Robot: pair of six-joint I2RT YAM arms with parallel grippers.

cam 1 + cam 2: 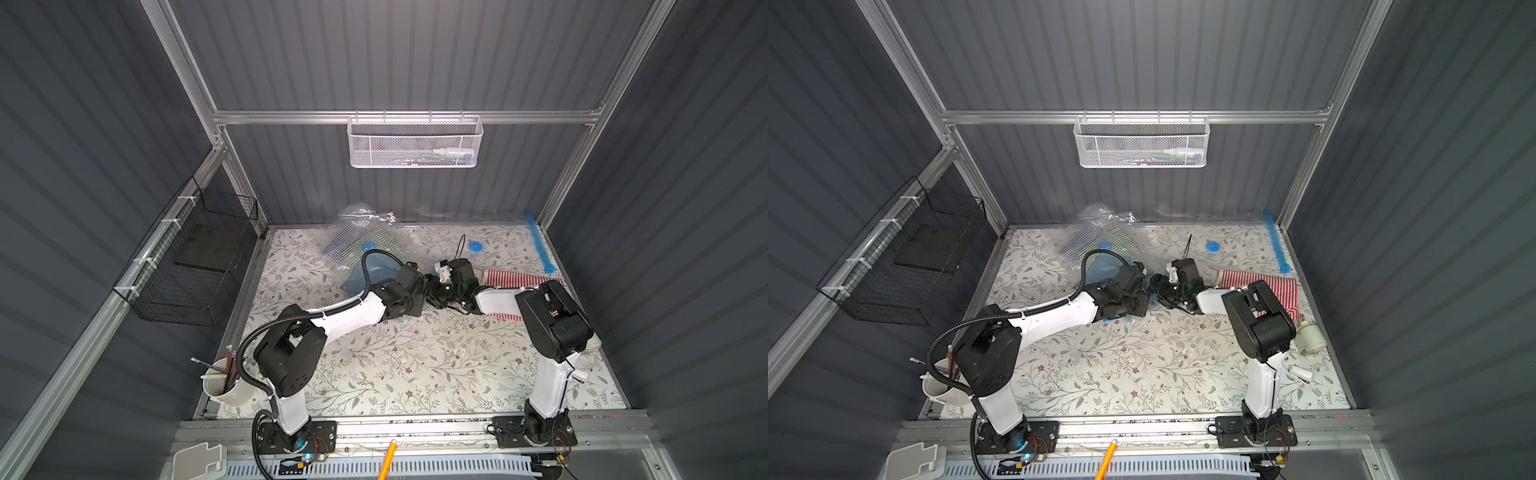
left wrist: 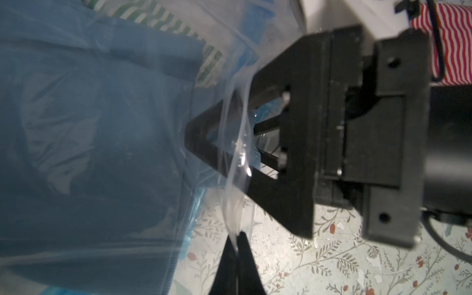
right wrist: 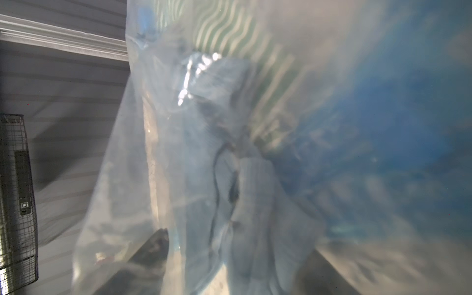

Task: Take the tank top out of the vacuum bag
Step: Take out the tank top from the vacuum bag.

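- The tank top (image 2: 102,127), judged to be the blue cloth, is being kept inside the bag (image 1: 361,216) at the back of the bench (image 1: 415,365), beside striped garments (image 1: 353,243).
- A lip of the bag's film is being pinched by the left end effector (image 2: 236,255), jaws together on the plastic.
- The right end effector (image 3: 237,255) is being held in the bag's mouth, jaws apart, with a fold of cloth between them.
- The cloth is being judged light, soft and limp; a bunched fold near the mouth is being favoured as the hold.
- The film is being judged slippery and clingy, so dragging of the bag is being expected.
- A red-striped garment (image 1: 511,279) is being left outside the bag, by the right arm.
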